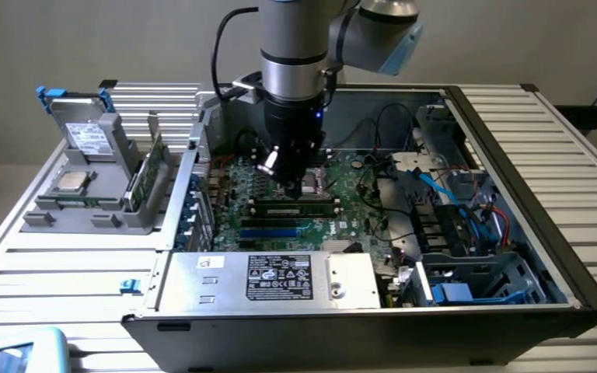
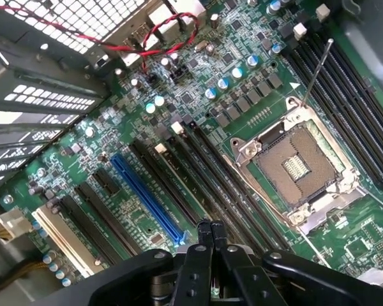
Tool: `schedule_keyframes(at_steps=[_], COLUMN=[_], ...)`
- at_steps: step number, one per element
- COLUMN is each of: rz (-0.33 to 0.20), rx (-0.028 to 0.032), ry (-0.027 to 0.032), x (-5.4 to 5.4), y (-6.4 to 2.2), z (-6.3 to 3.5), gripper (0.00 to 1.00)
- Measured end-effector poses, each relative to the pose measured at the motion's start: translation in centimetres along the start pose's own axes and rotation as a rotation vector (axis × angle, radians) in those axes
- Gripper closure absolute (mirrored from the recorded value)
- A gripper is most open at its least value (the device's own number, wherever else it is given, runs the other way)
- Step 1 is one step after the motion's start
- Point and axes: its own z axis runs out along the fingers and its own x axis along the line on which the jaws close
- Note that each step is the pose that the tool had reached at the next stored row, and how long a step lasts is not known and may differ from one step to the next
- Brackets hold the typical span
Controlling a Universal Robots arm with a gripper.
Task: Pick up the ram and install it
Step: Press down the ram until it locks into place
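Observation:
The ram (image 1: pixel 295 207), a long green stick with dark chips, lies along a black slot on the green motherboard (image 1: pixel 356 229) inside the open computer case. My gripper (image 1: pixel 304 189) hangs straight down over the stick's middle, its tip at or just above the top edge. In the wrist view the gripper (image 2: pixel 210 231) is shut, fingers pressed together with nothing between them, over the long dark slots (image 2: pixel 204 166) beside the blue slot (image 2: pixel 147 197). Whether the tip touches the ram I cannot tell.
An open processor socket (image 2: pixel 300 166) sits beside the slots. Red wires (image 2: pixel 134 44) cross the case's corner. A silver power supply box (image 1: pixel 267 278) fills the case's front. On the exterior view's left, a grey rack (image 1: pixel 91 206) holds a green board (image 1: pixel 145 175) and a processor chip (image 1: pixel 71 183).

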Motion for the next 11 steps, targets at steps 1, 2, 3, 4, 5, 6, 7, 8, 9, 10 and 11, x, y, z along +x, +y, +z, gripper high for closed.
schedule_keyframes(at_steps=[1,2,3,4,5,6,7,8,9,10,11], rz=[0.016,0.032,0.050,0.066,0.082,0.098,0.114,0.132,0.148,0.164,0.181], rx=[-0.0007,-0.0014,-0.0021,-0.0029,-0.0036,-0.0043,-0.0050,-0.0058,-0.0065,-0.0072,-0.0079], ry=[0.0008,0.0016,0.0025,0.0033,0.0042,0.0050,0.0059,0.0068,0.0076,0.0085,0.0093], x=[0.00,0.00,0.00,0.00,0.00,0.00,0.00,0.00,0.00,0.00,0.00], y=[0.00,0.00,0.00,0.00,0.00,0.00,0.00,0.00,0.00,0.00,0.00], z=[0.00,0.00,0.00,0.00,0.00,0.00,0.00,0.00,0.00,0.00,0.00], gripper=[0.89,0.89,0.89,0.89,0.89,0.89,0.89,0.89,0.89,0.89,0.89])
